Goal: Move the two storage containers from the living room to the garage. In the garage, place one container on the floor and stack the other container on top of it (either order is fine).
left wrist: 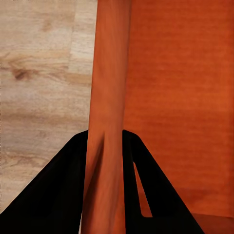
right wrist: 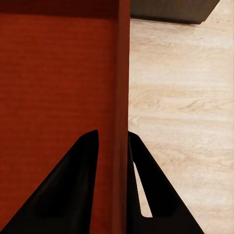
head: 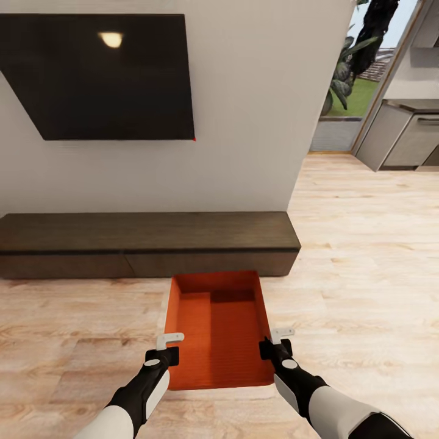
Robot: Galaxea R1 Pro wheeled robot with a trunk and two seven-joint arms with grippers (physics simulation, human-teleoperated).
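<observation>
The storage container point(head: 216, 329) hangs between the two arms, over the light wood floor point(head: 366, 256) of the living room, just near of the long dark bench point(head: 146, 241) under the wall TV point(head: 103, 73). Its long axis runs near to far, straight away from the robot, so each long side wall meets one arm. The left gripper point(head: 166, 350) is pinched on the left wall near the near end; in the left wrist view its two black fingers point(left wrist: 53, 195) sit either side of that thin orange wall. The right gripper point(right wrist: 113, 146) clamps the right wall the same way, one finger inside the bin and one outside. Both arms look about equally near, level with each other. A second container may be nested inside, going by a step in the far floor of the bin, but that is hard to tell. The carry to the garage turns on both pinches keeping the bin level
</observation>
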